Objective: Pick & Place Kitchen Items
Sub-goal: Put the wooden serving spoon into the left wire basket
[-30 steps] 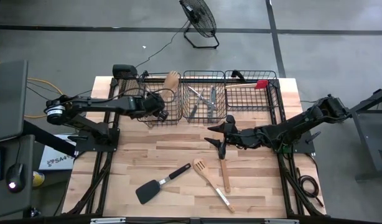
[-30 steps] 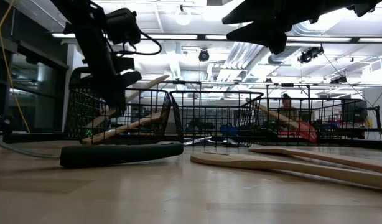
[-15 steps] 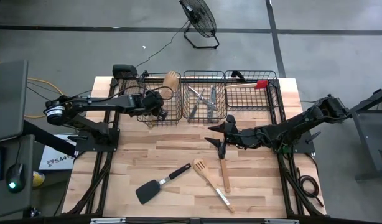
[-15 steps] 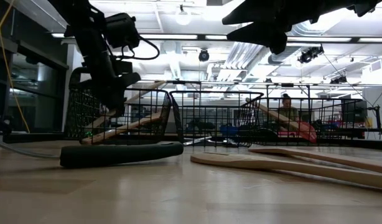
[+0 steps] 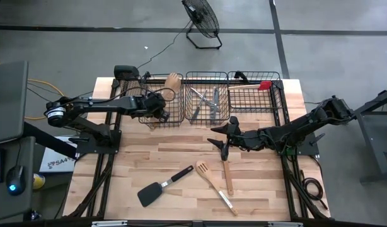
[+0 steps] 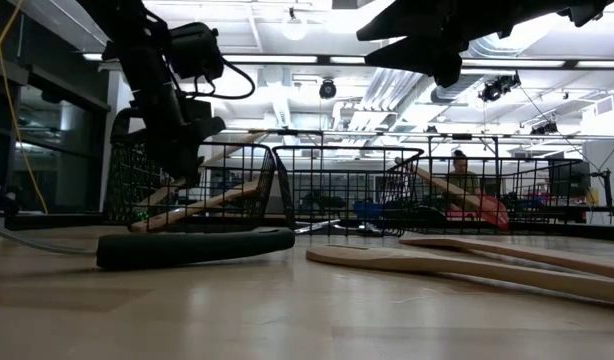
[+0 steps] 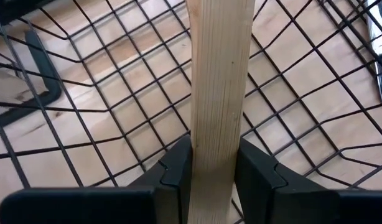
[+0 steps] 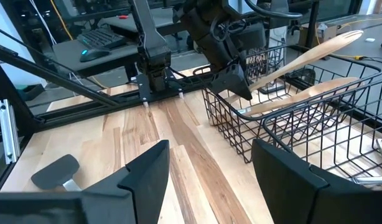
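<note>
Even overhead light fills the high view; the wooden surface [image 5: 181,157] reads bright, with only soft, short shadows under the arms. In the low view, ceiling lamps [image 6: 292,28] glare white and turn both arms into dark silhouettes, while the nearest stretch of surface blurs. The left wrist view is softly lit, and the wooden handle [image 7: 216,93] stays fairly sharp.

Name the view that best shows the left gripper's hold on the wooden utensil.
Left wrist view: both fingers clamp the wooden utensil's handle over the basket mesh. The high view shows only the left gripper above the basket; the low view silhouettes it.
</note>
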Tool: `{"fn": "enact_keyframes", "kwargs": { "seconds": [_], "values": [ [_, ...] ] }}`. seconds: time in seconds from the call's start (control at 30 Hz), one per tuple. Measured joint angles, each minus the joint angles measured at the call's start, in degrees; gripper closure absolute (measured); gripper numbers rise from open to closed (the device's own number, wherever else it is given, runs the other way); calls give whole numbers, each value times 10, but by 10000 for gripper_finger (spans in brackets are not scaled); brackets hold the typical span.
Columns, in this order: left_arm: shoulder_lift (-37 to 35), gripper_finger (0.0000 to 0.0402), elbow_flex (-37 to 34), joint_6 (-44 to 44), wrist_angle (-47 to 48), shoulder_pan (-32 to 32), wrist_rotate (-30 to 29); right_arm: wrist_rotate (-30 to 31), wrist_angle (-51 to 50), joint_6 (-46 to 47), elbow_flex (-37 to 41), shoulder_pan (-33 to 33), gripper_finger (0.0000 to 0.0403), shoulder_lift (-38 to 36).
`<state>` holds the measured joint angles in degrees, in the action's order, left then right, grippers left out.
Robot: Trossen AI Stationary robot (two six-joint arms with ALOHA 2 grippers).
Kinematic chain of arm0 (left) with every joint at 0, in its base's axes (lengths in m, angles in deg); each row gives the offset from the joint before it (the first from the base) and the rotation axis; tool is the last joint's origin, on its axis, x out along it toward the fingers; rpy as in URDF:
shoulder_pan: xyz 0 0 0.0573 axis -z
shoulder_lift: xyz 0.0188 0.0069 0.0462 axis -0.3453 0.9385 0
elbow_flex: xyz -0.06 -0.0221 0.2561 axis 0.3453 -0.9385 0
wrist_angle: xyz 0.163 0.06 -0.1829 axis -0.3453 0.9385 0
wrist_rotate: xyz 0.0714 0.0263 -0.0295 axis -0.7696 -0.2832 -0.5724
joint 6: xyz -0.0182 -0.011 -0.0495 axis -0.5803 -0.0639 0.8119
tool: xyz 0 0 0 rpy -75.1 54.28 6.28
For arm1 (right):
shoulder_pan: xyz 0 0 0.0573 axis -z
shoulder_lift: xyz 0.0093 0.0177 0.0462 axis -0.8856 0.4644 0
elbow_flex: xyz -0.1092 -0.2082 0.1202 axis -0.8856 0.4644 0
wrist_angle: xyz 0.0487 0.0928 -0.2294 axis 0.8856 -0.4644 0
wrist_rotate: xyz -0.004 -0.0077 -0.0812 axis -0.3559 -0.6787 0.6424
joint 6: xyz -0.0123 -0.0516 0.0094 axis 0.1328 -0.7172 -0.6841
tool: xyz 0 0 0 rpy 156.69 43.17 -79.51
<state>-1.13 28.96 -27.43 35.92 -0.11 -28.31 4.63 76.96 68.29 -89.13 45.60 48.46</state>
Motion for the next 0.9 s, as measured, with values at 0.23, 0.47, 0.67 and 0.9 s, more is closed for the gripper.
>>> {"fn": "enact_keyframes", "kwargs": {
  "seconds": [0.23, 0.47, 0.67, 0.9],
  "values": [
    [0, 316, 0, 2, 5, 0, 12, 0, 0, 0, 0, 0, 183, 0],
    [6, 316, 1, 2, 6, 0, 14, 0, 0, 0, 0, 0, 183, 0],
    [12, 301, 2, 0, 1, 0, 13, 0, 0, 0, 0, 0, 183, 0],
    [12, 281, 1, 0, 0, 1, 12, 0, 0, 0, 0, 0, 183, 0]
  ]
}}
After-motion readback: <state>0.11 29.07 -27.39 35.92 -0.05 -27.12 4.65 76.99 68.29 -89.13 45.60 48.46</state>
